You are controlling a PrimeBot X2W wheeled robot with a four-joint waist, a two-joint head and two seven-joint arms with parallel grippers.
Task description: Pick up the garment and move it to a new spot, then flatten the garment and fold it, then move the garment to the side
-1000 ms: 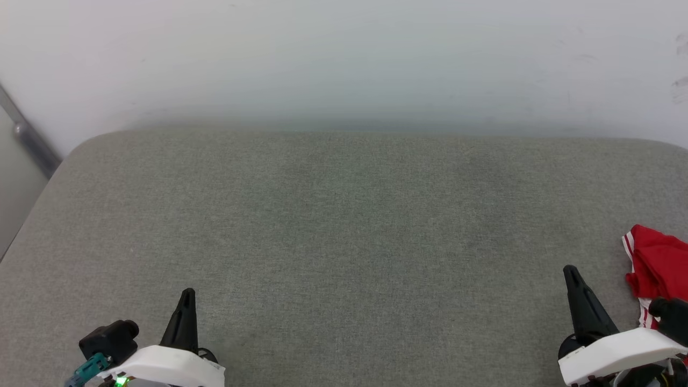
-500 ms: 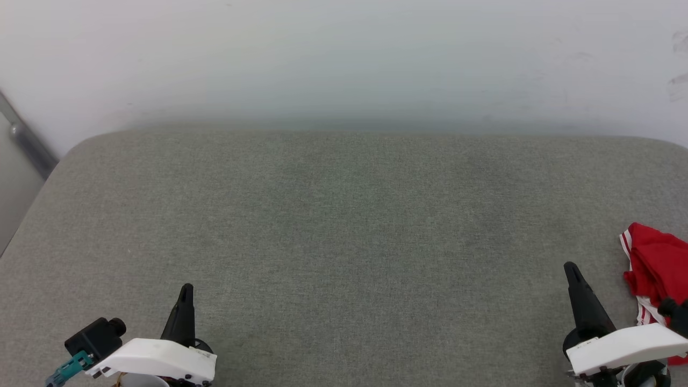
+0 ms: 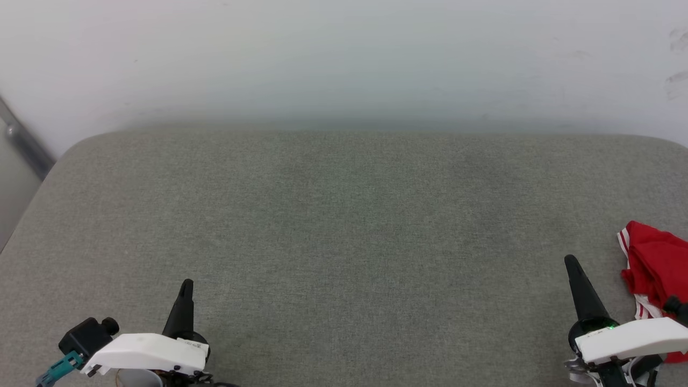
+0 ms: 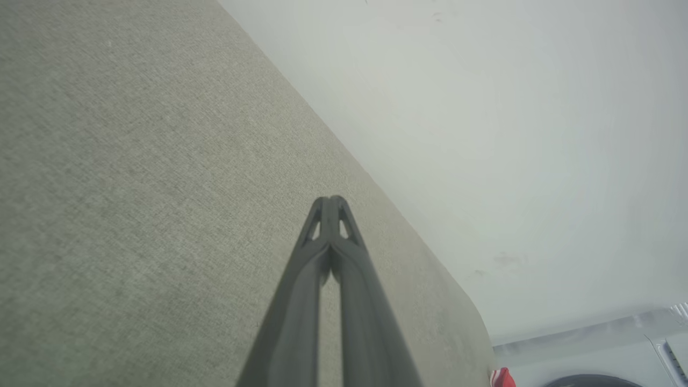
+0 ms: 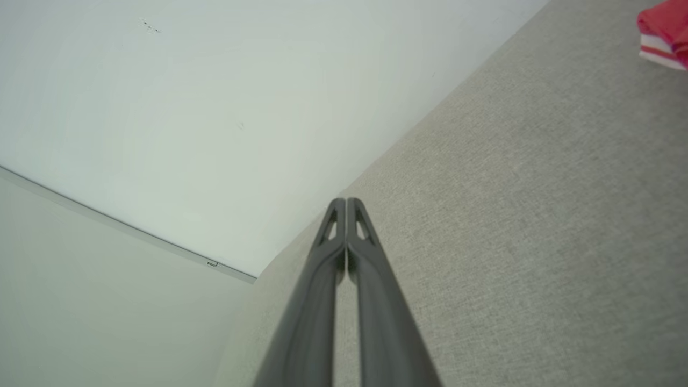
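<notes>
The garment [image 3: 657,266], bright red with red-and-white striped trim, lies bunched at the right edge of the grey fabric surface [image 3: 344,226], partly cut off by the picture's edge. A corner of the garment [image 5: 664,32] also shows at the top right of the right wrist view, and a red scrap of it [image 4: 501,378] in the left wrist view. My right gripper [image 3: 571,262] is shut and empty, just left of the garment and apart from it. At the lower left my left gripper [image 3: 186,284] is shut and empty, far from the garment.
A pale wall [image 3: 344,59] rises behind the grey surface's far edge. A metal rail [image 3: 24,142] runs along the wall at the left. The surface has rounded far corners.
Both grippers sit slightly higher in the head view. The garment sits a little higher in the picture, which has shifted with it.
</notes>
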